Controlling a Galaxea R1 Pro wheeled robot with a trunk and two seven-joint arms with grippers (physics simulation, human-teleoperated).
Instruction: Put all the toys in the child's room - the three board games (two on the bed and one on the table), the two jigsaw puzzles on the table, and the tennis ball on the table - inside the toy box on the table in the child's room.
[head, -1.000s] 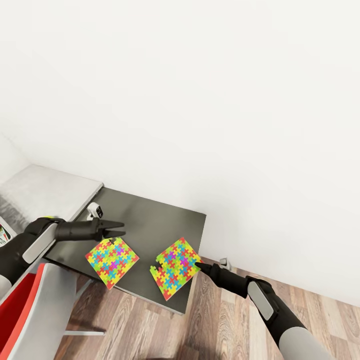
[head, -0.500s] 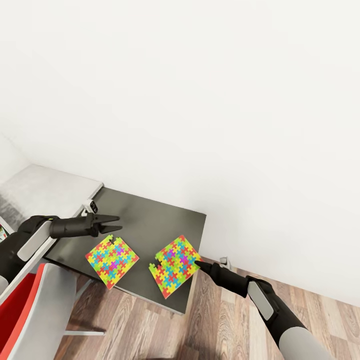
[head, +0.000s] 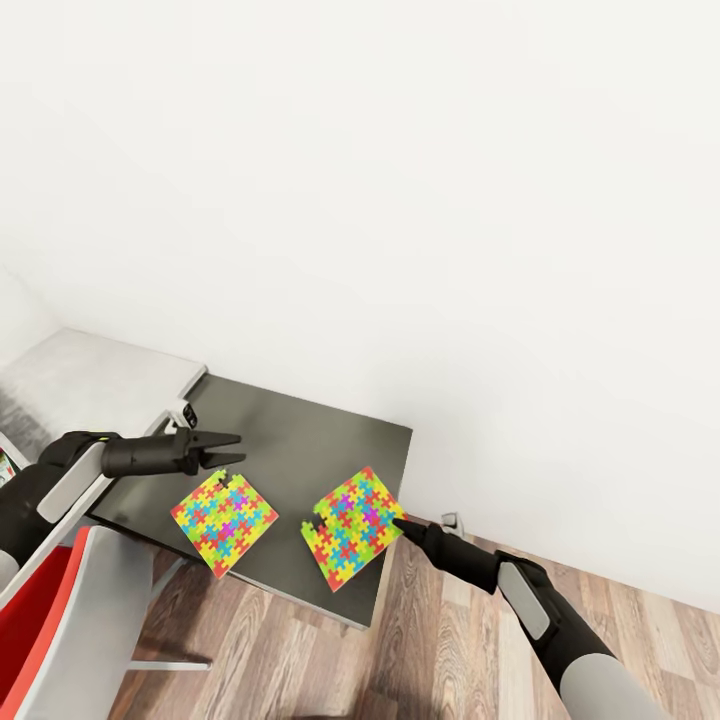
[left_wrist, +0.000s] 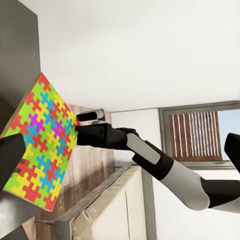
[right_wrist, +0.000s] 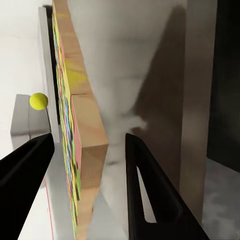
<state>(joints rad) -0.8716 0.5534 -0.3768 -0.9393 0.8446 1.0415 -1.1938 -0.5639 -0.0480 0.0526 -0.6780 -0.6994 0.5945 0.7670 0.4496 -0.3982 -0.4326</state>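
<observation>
- Right gripper is nudging in on the right-hand jigsaw puzzle. Its jaws are spread, and in the right wrist view the two fingers are straddling the puzzle's edge with gaps on both sides, so it's open and not pinching yet.
- Compared with half a second back, that puzzle is sitting a touch higher and further right in the head view, and its near corner is hanging past the front edge of the dark side unit. Looks to me like the fingertip is pushing it around rather than grabbing it.
- Left gripper is hovering open above the far-left part of the side unit, just beyond the left-hand jigsaw puzzle, not touching it. It's barely moving now after backing off to the left a second ago.
- The tennis ball is showing small and far off in the right wrist view, past the puzzle.
- The white desk top is sitting to the far left.
- What it means: both puzzles are still lying flat on the unit, nothing's lifted. My guess is the right arm needs to close on that overhanging edge next.
</observation>
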